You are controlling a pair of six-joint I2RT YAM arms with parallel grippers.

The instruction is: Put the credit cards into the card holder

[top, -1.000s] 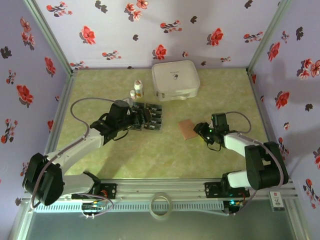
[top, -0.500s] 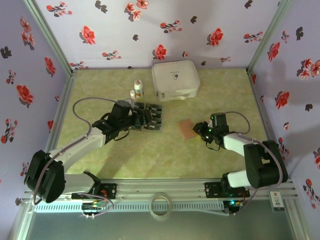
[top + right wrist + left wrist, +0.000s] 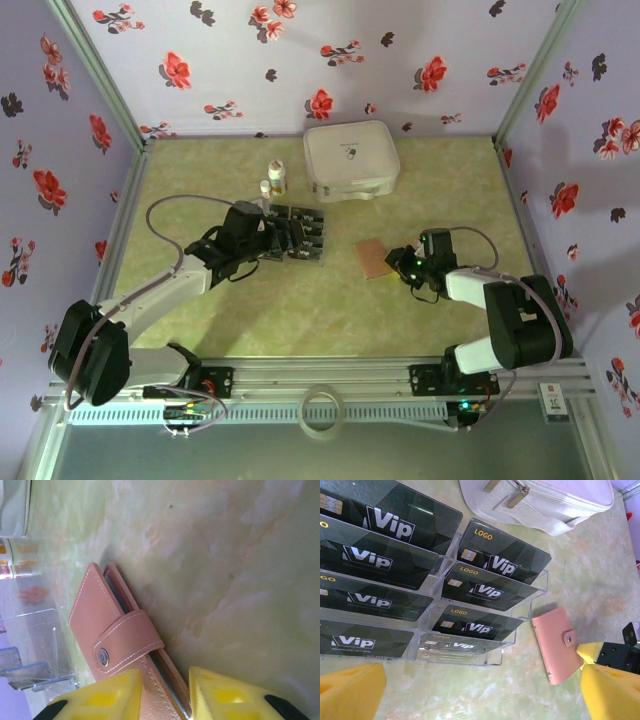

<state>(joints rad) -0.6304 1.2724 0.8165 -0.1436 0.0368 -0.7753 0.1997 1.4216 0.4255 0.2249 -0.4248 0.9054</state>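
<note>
The card holder [image 3: 373, 258] lies flat on the table [image 3: 300, 320], right of centre, folded shut with its strap snapped down over the cover. In the right wrist view the press stud and the stitched strap are plain on it [image 3: 117, 635]. The right claw [image 3: 165, 695] sits at the holder's near end with its yellow pads set narrow, one over the cover and one at the edge beside it. I cannot tell whether they already bite or merely bracket the leather. The credit cards [image 3: 395, 560] are all in the tiers of a clear rack [image 3: 517, 630], left of the holder and a little apart from it; none has reached the holder. The left claw [image 3: 275, 232] hangs over that rack, spread wide and carrying nothing. Behind the rack stand small white bottles [image 3: 275, 178], and a white case [image 3: 350, 160] lies further back. As I judge it, the step in hand is securing the holder, so the task has hardly started. The next move calls for a firm pinch on the holder without pushing it across the table. The strap must then be unsnapped and the cover opened to bare the pockets before any card can be drawn from the rack and fed in.
</note>
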